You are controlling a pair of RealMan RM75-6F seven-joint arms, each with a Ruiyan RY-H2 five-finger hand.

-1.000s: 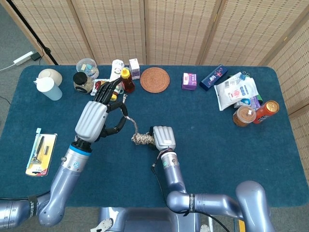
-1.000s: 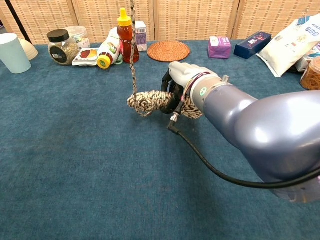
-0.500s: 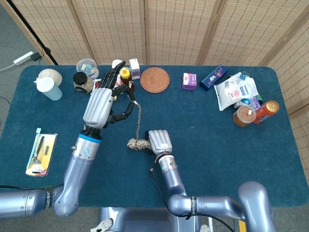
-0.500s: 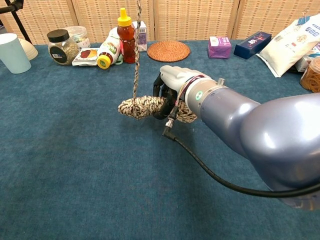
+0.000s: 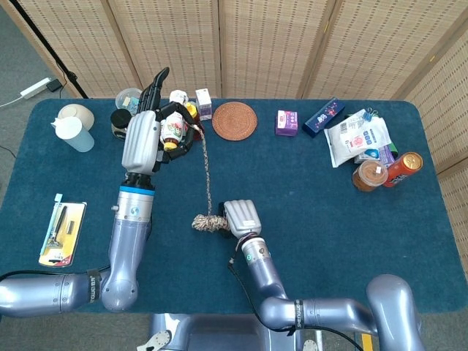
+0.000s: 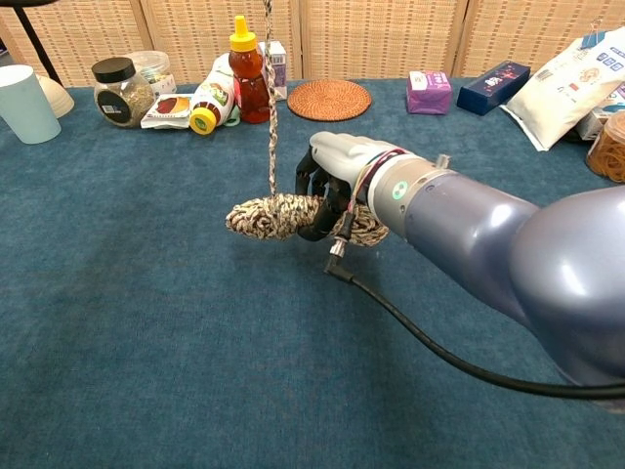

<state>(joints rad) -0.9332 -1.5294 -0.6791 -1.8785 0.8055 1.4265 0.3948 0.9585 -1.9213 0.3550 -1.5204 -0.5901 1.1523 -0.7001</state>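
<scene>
Here, a coiled bundle of rope gripped by the right hand, fingers curled round one end of the bundle, just above the blue counter, near its middle. Seen from the head view as a pale knot just left of the same hand. Running up from the bundle, one taut strand of rope, straight to the left hand, raised over the far left part of the counter. Strand end pinched between thumb and a finger of that hand beside the bottles, other fingers stretched out and spread toward the screen behind. Left hand itself out of the chest view; only the strand rising out of the top edge.

Behind the strand, a honey bottle with yellow cap, a lying bottle with yellow lid, a dark-lidded jar and a light blue cup. Further right along the back, a round woven coaster, a small purple box, a dark blue box, then white packets, an orange jar and an orange can at the right edge. At the left edge, a packaged tool on a card. From the right wrist, a black cable trailing across the counter.
</scene>
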